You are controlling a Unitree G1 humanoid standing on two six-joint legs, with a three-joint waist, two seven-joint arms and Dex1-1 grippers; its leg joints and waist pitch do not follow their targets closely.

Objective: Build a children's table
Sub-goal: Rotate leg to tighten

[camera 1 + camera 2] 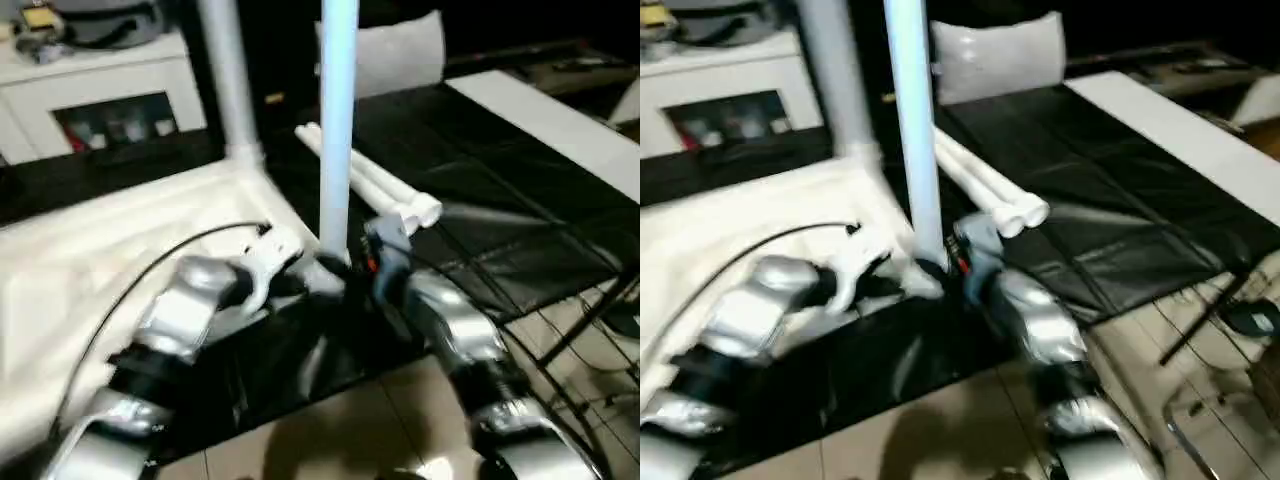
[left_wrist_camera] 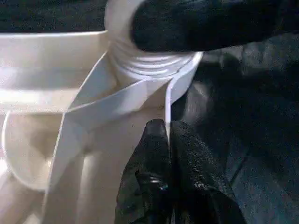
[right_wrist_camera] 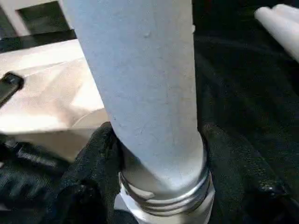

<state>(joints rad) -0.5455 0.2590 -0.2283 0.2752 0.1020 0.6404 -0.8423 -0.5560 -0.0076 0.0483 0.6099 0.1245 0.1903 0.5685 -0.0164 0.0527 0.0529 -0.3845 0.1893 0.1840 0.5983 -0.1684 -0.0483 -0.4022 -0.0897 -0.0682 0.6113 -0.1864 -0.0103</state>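
Tabletop [image 1: 120, 250] lies upside down on the black mat [image 1: 480, 190], ribbed underside up, filling the 9 o'clock side of the head views. One leg [image 1: 232, 80] stands upright in the far corner socket at about 11 o'clock. A second leg [image 1: 338, 130] stands upright at the near corner, dead centre, its threaded base just at the mouth of the corner socket [image 2: 154, 65]; several thread turns show bare above the rim, so it is not seated fully.

Right gripper [image 3: 159, 154] clasps this second leg low down, one black finger [image 3: 93, 163] on each side of the tube just above the threads. Left gripper [image 2: 167, 140] is pinched onto a thin upright rib of the tabletop right beside that socket, fingers pressed nearly together with only the rib edge between them. In the left wrist view a black finger of the right gripper crosses in front of the leg base.

Two more legs [image 1: 385, 185] lie side by side on the mat, touching each other, just beyond the grippers toward 1 o'clock, their capped ends nearest the right forearm.

White cabinet [image 1: 100, 95] with glass doors stands at 10 o'clock. White cushion-like panel [image 1: 395, 50] leans upright at 12 o'clock beyond the mat. Long white board [image 1: 560, 120] lies at 2 o'clock. Tiled floor [image 1: 380, 420] shows at 6 o'clock.
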